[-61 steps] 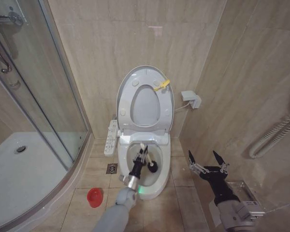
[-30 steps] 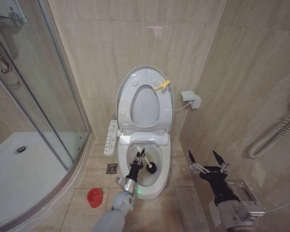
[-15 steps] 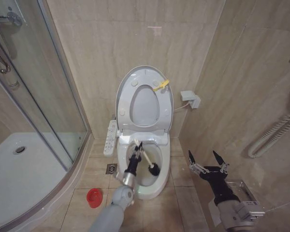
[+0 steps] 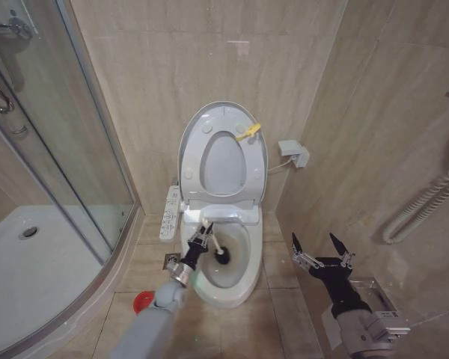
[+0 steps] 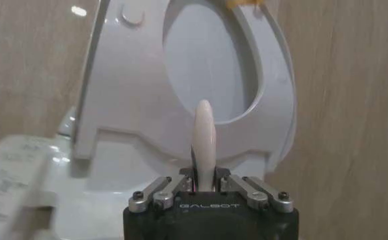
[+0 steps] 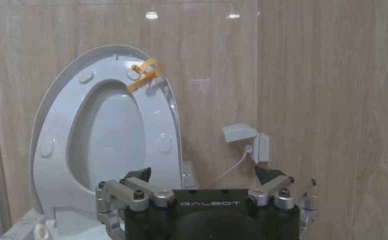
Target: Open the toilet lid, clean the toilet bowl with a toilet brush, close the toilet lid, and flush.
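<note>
The toilet lid (image 4: 202, 123) stands raised against the back wall with the seat ring, a yellow clip (image 4: 249, 132) at its rim. The lid also appears in the left wrist view (image 5: 127, 75) and the right wrist view (image 6: 53, 125). My left gripper (image 4: 202, 235) is shut on the pale handle of the toilet brush (image 4: 212, 244), over the left side of the toilet bowl (image 4: 243, 288). The dark bristle head (image 4: 221, 256) sits low inside the bowl. The handle tip (image 5: 204, 132) sticks out between the left jaws. My right gripper (image 4: 319, 250) hangs open to the right of the toilet.
A glass shower enclosure (image 4: 67, 172) with a white tray (image 4: 30, 277) fills the left. A red brush holder (image 4: 141, 301) stands on the floor left of the bowl. A bidet control panel (image 4: 168, 213) juts from the toilet's left side. A wall socket (image 4: 293, 153) sits to the right.
My left arm has swung leftward, carrying the brush head from the right side of the bowl toward its middle. The right arm has stayed still.
</note>
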